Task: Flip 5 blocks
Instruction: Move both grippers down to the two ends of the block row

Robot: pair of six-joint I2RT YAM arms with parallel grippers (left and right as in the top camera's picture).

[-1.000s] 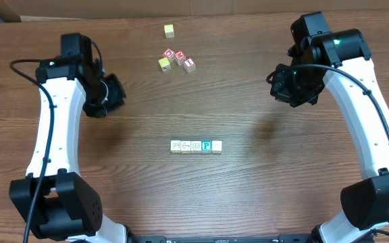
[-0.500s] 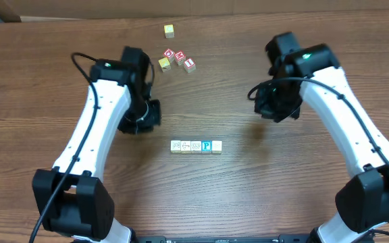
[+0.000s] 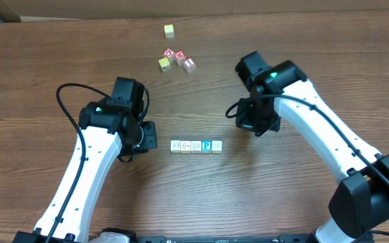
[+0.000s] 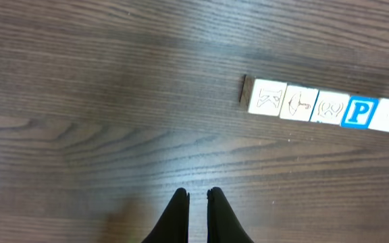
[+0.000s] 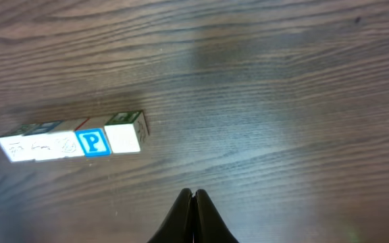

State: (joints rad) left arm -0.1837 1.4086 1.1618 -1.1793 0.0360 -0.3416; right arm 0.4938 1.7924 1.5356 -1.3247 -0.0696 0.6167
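The blocks (image 4: 327, 111) are faced in pale cream with thin dark line markings; the P block (image 4: 360, 113) is printed in blue.

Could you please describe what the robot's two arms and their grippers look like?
The left arm and right arm are white tubular links joined by black housings, each with a thin black cable alongside and a small green light. The left gripper and right gripper have slim, tapered black fingers.
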